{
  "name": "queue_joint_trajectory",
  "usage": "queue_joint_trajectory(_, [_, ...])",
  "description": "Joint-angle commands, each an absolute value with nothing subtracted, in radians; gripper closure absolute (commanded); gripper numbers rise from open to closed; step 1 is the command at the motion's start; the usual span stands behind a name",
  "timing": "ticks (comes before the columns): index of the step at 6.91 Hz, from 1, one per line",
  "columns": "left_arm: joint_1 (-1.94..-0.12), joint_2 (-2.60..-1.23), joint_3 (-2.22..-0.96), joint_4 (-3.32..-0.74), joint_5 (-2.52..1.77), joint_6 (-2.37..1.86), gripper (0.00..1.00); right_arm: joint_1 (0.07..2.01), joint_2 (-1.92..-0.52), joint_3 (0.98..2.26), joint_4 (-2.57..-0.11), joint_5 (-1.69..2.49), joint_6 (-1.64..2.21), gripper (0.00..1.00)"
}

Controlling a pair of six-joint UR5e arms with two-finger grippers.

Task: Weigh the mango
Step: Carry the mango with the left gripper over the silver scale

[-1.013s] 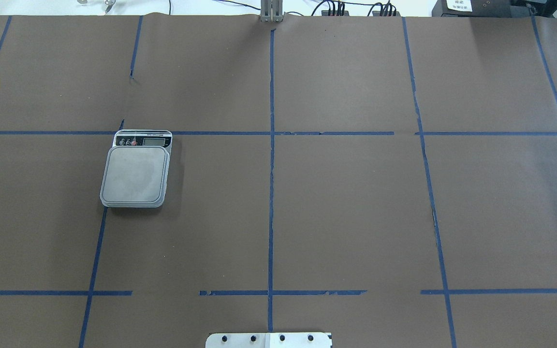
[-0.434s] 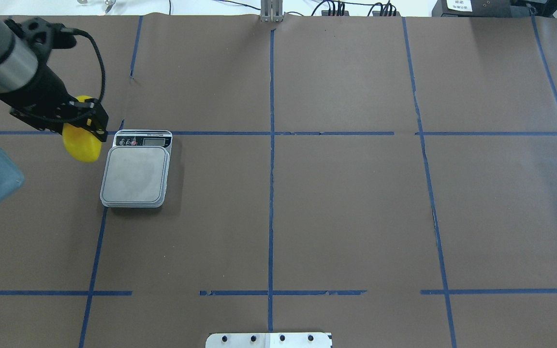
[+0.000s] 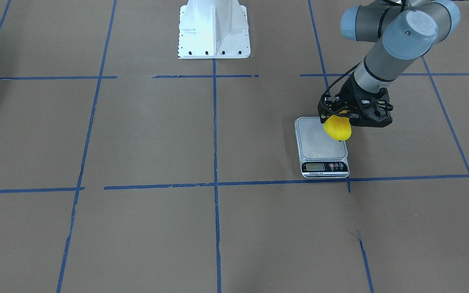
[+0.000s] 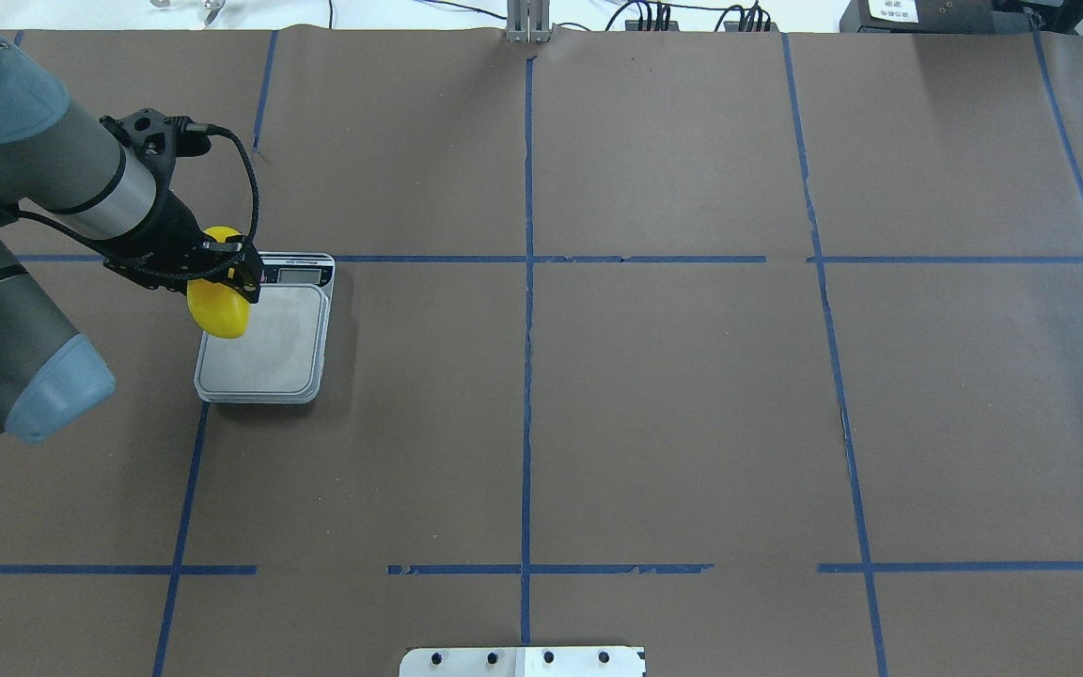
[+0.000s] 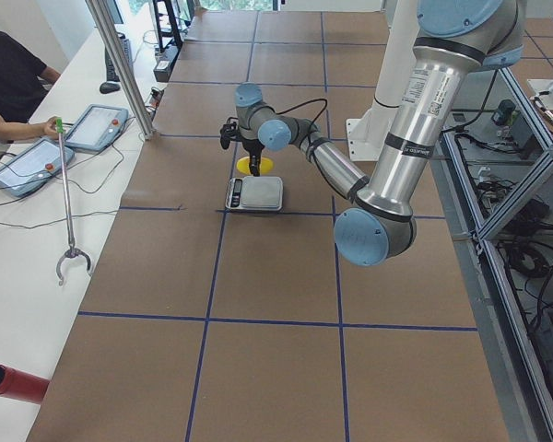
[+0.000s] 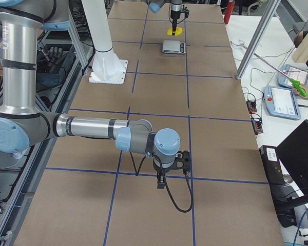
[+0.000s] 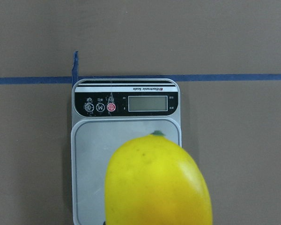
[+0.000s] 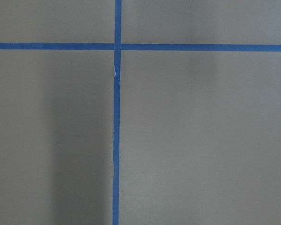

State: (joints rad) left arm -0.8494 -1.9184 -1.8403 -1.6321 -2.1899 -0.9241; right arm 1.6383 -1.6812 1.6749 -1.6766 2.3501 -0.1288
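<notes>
The yellow mango (image 4: 219,315) hangs from my left gripper (image 4: 223,278), which is shut on its upper end. It is held above the left edge of the silver scale (image 4: 271,355), over the platform's near-display corner. The front-facing view shows the mango (image 3: 337,129) above the scale (image 3: 318,143), apart from the platform. In the left wrist view the mango (image 7: 157,185) fills the lower middle, with the scale (image 7: 96,140) and its blank display behind. My right gripper (image 6: 172,165) is held high over the paper far from the scale; I cannot tell whether it is open or shut.
Brown paper with blue tape lines covers the table (image 4: 673,395). The white robot base (image 3: 214,32) stands at the table's robot side. A side table with tablets (image 5: 92,129), a grabber tool (image 5: 66,212) and a metal post (image 5: 120,64) lies beyond the far edge.
My left arm has come in from the table's left edge and carried the mango rightward, from beside the scale to above its left edge.
</notes>
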Motion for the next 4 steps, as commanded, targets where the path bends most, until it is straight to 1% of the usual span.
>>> queue_joint_trajectory(1, [-0.777,-1.921,-1.752,-1.692,-2.123,-0.931,1.00,1.638,-1.681,1.675,-1.677,2.350,-0.127,0.00])
queue_joint_trajectory(3, [-0.736,-1.919,-1.704,-1.759,-2.117,-0.979,1.00,1.638,-1.681,1.675,-1.677,2.350,-0.129,0.00])
queue_joint_trajectory(4, [-0.736,-1.916,-1.707,-1.763,-2.118,-0.974,0.95,1.638,-1.681,1.675,-1.677,2.350,-0.127,0.00])
